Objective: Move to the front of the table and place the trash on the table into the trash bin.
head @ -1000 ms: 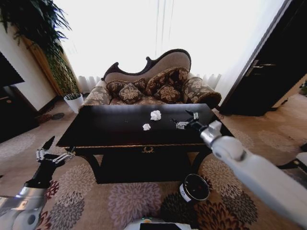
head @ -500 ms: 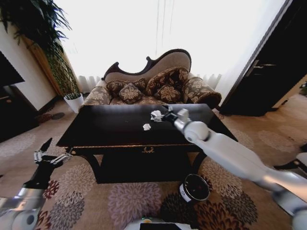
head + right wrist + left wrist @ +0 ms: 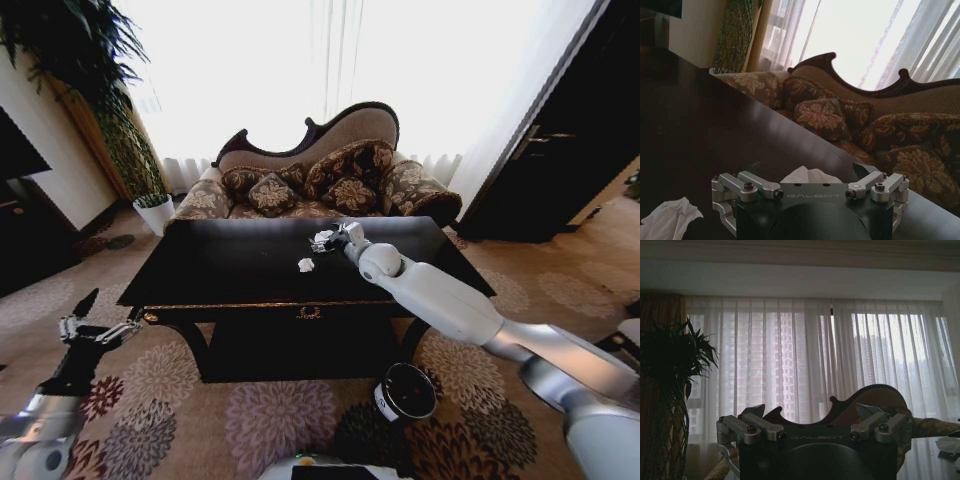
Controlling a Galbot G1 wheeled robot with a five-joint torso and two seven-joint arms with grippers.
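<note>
- A tall potted plant (image 3: 60,60) with drooping dark leaves stands in the far left corner of the room, next to a woven green column; a small white plant pot (image 3: 155,213) sits on the floor beyond the table's left end.
- The left gripper (image 3: 97,325) hangs low at the left, over the flower-patterned carpet (image 3: 270,420) and off the table's front left corner, its fingers spread open and holding nothing.
- The black table (image 3: 230,270) fills the middle of the room: a glossy dark top with thin gold trim and a gold ornament (image 3: 309,313) at front centre, on curved legs.
- A small white paper wad (image 3: 305,265) lies on the tabletop near its middle, apart from the gripper.
- A second, larger paper wad (image 3: 322,238) lies a little farther back; the right gripper (image 3: 331,240) reaches across the table to it. In the right wrist view this wad (image 3: 810,175) sits between the spread fingers, which seem not yet closed on it, though the gripper body hides the fingertips.
- Behind the table stands a patterned sofa (image 3: 330,170) with a curved dark wooden back and floral cushions, before sheer white curtains (image 3: 320,70) and a bright window.
- The round black trash bin (image 3: 405,391) with a white label stands on the carpet by the table's front right leg.
- A dark door (image 3: 560,150) closes the room at the right.
</note>
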